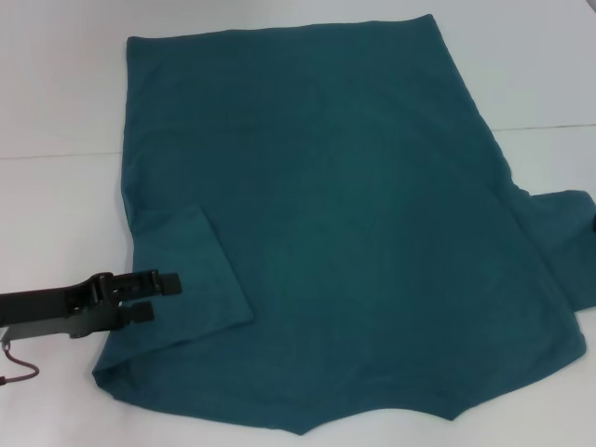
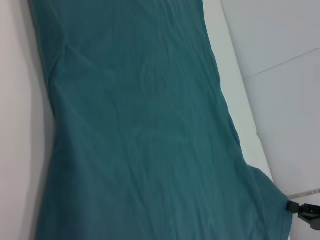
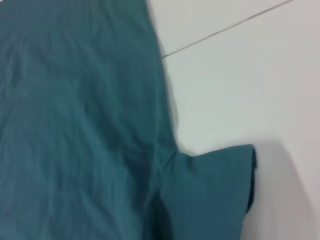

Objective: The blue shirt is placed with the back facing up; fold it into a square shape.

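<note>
Blue shirt spread flat over a white bench, back up, hem far from the robot, collar end near. Left sleeve already folded inward onto the body panel; right sleeve sticking out sideways on the bench.

Left gripper reaching in from the robot's left, hovering low over the folded left sleeve, fingers parted by a wide gap, nothing pinched between them. Fabric directly beneath and just ahead of the fingertips. Cable loop dangling under the arm, behind the gripper.

Right gripper barely visible as a dark sliver at the edge of the head view, beside the right sleeve; degree of opening impossible to tell. In the left wrist view, small dark tip of the right gripper just past the far sleeve.

Likely risks, as judgement only:
- Snagging the folded sleeve on withdrawal, dragging it open again, given fingertips so close above the cloth.
- Pinching two layers at once beneath the gripper, pulling the body panel out of line and skewing later folds.
- Soft knit sliding on the smooth bench, leaving uneven edges rather than a square.
- Dangling cable catching the shirt's near edge.
</note>
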